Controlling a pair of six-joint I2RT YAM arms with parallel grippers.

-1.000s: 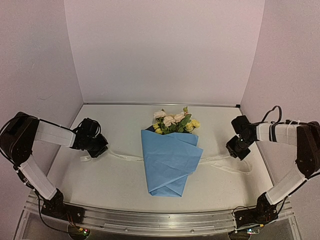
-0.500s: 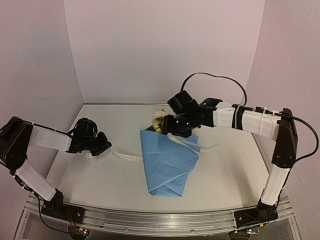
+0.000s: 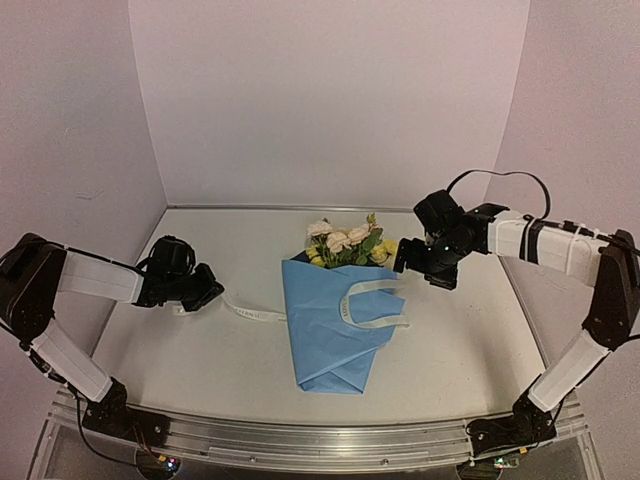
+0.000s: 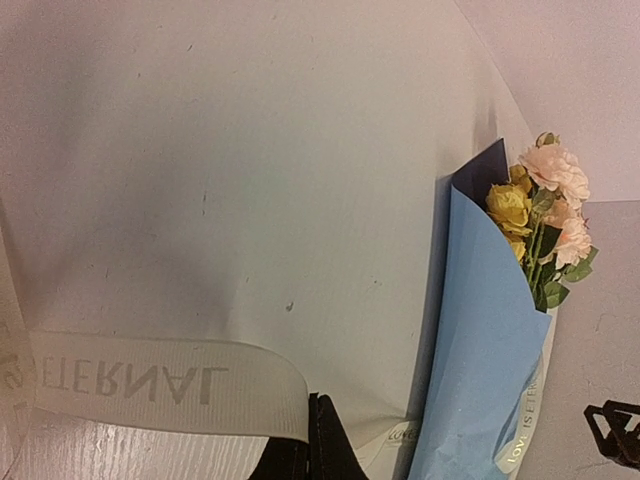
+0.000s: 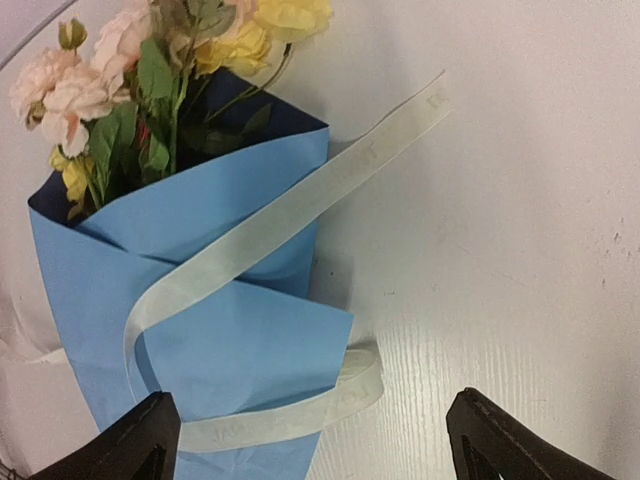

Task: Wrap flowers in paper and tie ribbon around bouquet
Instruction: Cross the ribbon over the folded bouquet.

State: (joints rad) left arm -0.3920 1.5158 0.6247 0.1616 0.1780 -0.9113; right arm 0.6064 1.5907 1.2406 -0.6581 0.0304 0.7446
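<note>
we see a white table [image 3: 200,370] with the light blue paper bouquet [image 3: 335,330] lying between both claws. the cream lettered ribbon [image 3: 375,322] leaves the clenched left claw [image 3: 205,292], which grasps its end, and loops over the cone just beside the released, wide-spread right claw [image 3: 422,270].

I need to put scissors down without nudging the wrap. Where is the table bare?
Bare: white table near-left, between cream lettered ribbon and metal front rail; also near-right, beside the light blue paper cone's tip. Crowded: mid-table, around the ribbon loop, yellow-pink flowers and open right gripper.
</note>
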